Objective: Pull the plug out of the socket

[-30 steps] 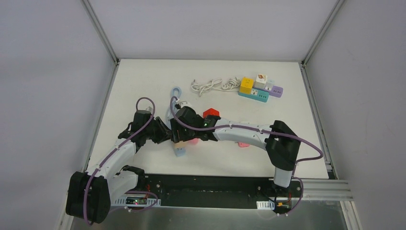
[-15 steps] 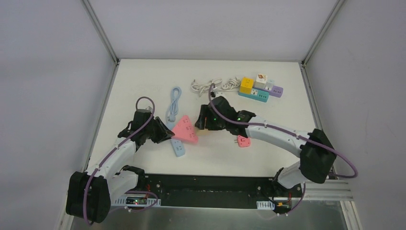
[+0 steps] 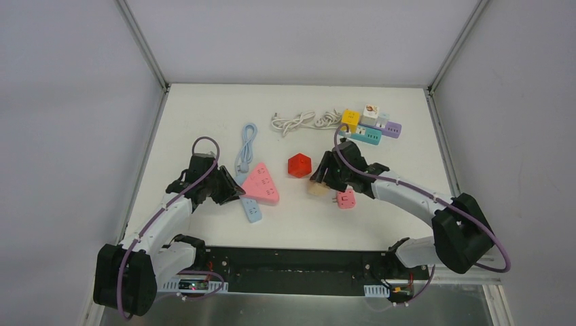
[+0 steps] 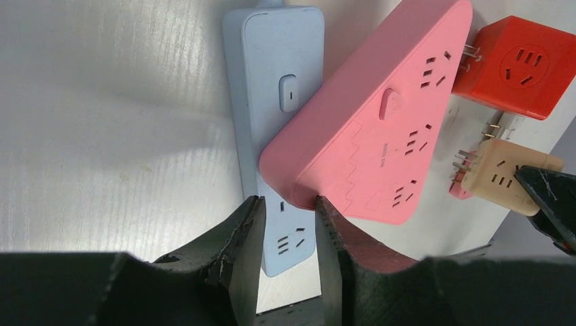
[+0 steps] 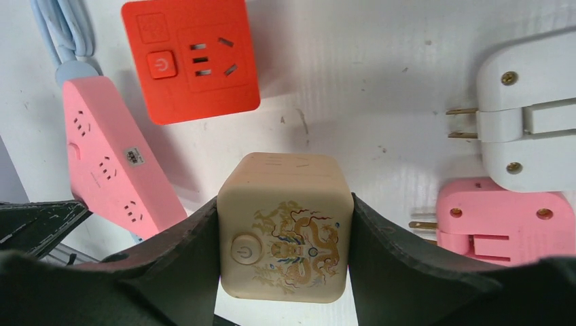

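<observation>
Nearest the arm bases on the white surface (image 3: 204, 115) lies a pale blue power strip (image 3: 253, 212), with a pink triangular socket (image 3: 261, 183) resting across its far part. The left end effector (image 4: 290, 207) sits at the near corner of that pink socket. Its jaws are drawn close together and its fingertips (image 4: 253, 210) are at the corner just above the blue strip. To the right, about level with the pink socket, the right end effector (image 5: 285, 202) is clamped on the beige cube plug (image 5: 285, 251), one finger flat against each side. The plug's face carries a round button and a dragon print. Seen from the left wrist, its metal prongs point toward the pink socket but stand apart from it, stuck into nothing. So the plug is out of any socket, held between the pink triangular socket and a small pink plug (image 3: 347, 199) that lies just to its right. A white two-prong plug (image 5: 530, 115) lies just beside that small pink one. A little farther back a red cube socket (image 3: 299, 165) sits alone, near the far corner of the pink triangle. A light blue cable (image 3: 246, 144) runs away from the blue strip toward the back. Farthest off, a coiled white cable (image 3: 303, 121) leads to a cluster of a yellow cube (image 3: 350, 120), a white cube (image 3: 370, 113), a teal strip (image 3: 360, 136) and a purple strip (image 3: 390, 128).
</observation>
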